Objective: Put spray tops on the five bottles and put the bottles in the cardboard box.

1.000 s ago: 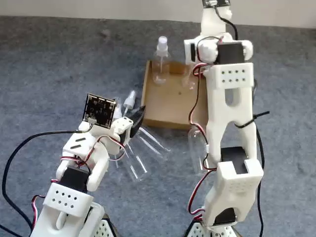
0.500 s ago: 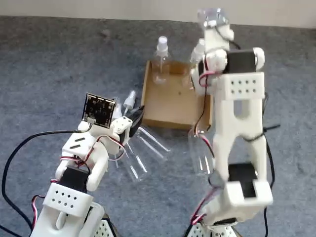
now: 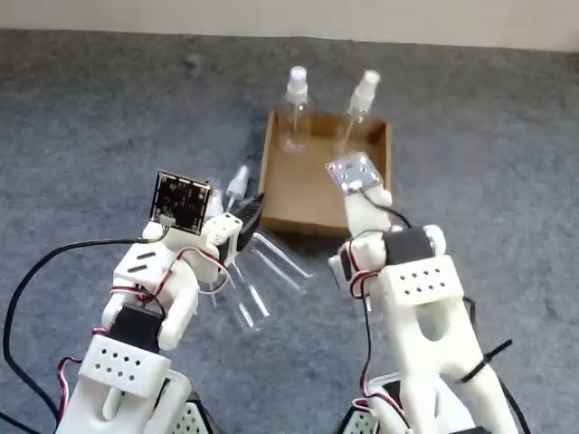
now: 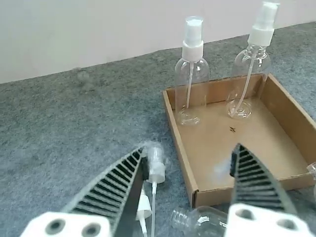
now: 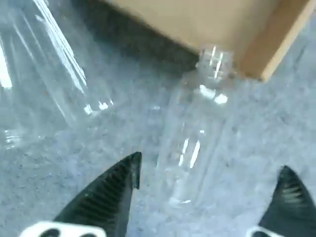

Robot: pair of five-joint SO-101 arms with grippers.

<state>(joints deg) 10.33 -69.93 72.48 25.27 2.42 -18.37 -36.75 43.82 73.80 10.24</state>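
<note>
While the right claw gapes wide, an uncapped bottle lies between its jaws, neck toward the cardboard box beyond. The left claw is likewise wide, a loose spray top just beside one jaw and two capped bottles standing in the box ahead.

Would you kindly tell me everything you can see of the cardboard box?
The cardboard box is a shallow, open-topped brown tray with low walls, lying flat on the grey carpet. Its floor is mostly bare, with a small dark mark. Two clear bottles with white spray tops stand upright side by side at its far end.
</note>
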